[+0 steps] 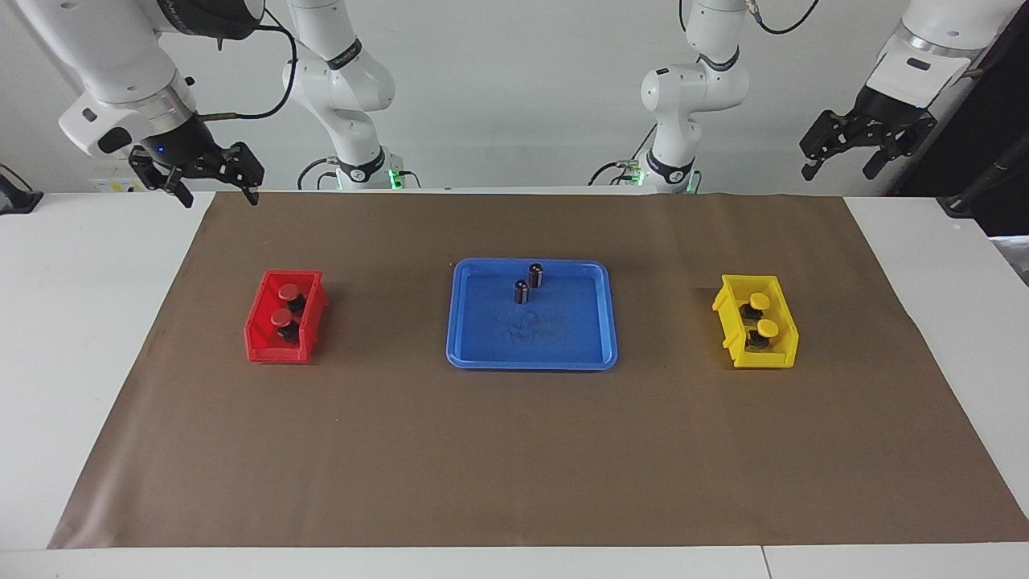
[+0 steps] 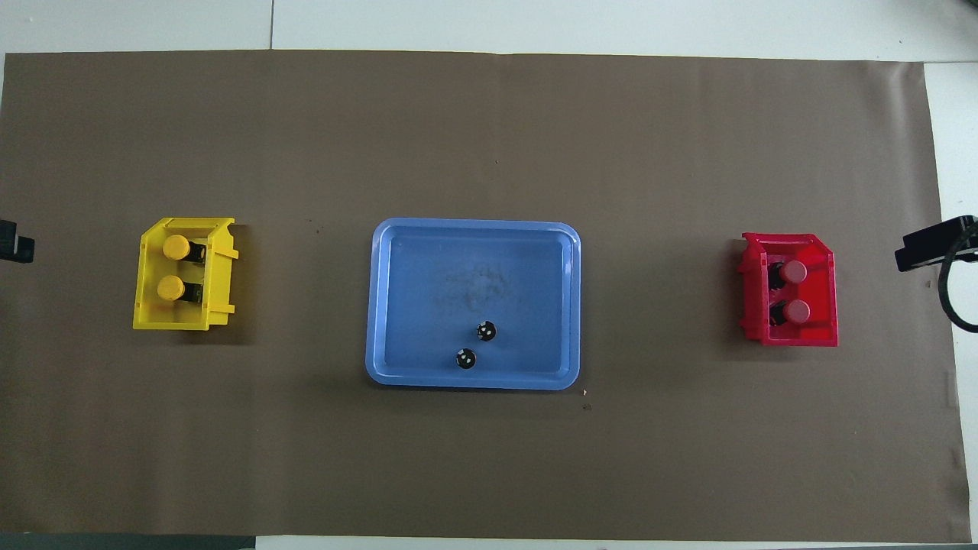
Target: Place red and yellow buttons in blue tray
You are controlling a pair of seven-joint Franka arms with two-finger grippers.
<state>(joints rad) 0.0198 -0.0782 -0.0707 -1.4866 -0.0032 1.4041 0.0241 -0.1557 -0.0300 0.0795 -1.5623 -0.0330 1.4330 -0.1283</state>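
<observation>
Two red buttons lie in a small red bin toward the right arm's end of the table. Two yellow buttons lie in a small yellow bin toward the left arm's end. The blue tray lies between the bins at the middle of the mat. My right gripper is open and empty, raised over the middle of the mat's short side. My left gripper is open and empty, raised over the table's edge near its base. Both arms wait.
Two dark capless cylinders stand upright in the blue tray, in the part nearest the robots. A brown mat covers most of the white table. Only the grippers' tips show at the sides of the overhead view.
</observation>
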